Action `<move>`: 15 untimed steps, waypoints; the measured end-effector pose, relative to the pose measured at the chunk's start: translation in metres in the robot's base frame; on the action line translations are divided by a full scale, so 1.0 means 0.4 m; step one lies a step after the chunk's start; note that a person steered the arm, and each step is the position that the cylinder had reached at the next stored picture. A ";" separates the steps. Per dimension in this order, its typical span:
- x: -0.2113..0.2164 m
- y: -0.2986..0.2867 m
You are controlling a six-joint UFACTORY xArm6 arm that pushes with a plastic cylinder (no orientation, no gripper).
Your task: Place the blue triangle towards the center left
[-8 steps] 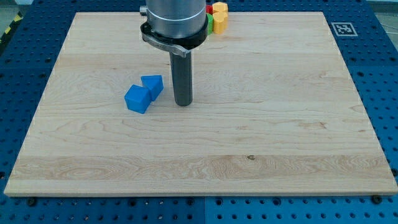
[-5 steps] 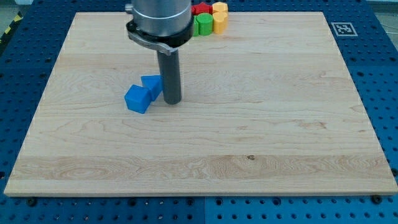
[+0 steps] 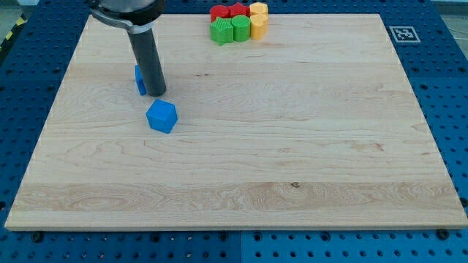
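My tip (image 3: 156, 93) pressed against the blue triangle (image 3: 138, 79), mostly hidden behind the rod at the board's (image 3: 292, 146) upper left, with a blue cube (image 3: 161, 116) just below and red (image 3: 227, 12), green (image 3: 231, 30) and yellow blocks (image 3: 258, 20) clustered far off at the view's top.

Bright, even light falls from overhead across the pale desk (image 3: 292, 146), with no glare on the wood. Shadows are faint and short (a soft smudge under the blue cube (image 3: 161, 116)). Focus is sharp from edge to edge, with no visible blur or distortion.
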State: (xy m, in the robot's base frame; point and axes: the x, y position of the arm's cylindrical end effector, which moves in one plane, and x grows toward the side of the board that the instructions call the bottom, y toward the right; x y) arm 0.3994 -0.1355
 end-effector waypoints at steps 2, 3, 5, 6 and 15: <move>-0.055 0.051; -0.055 -0.001; -0.059 -0.089; -0.137 -0.088; -0.170 -0.240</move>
State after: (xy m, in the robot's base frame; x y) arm 0.3315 -0.2314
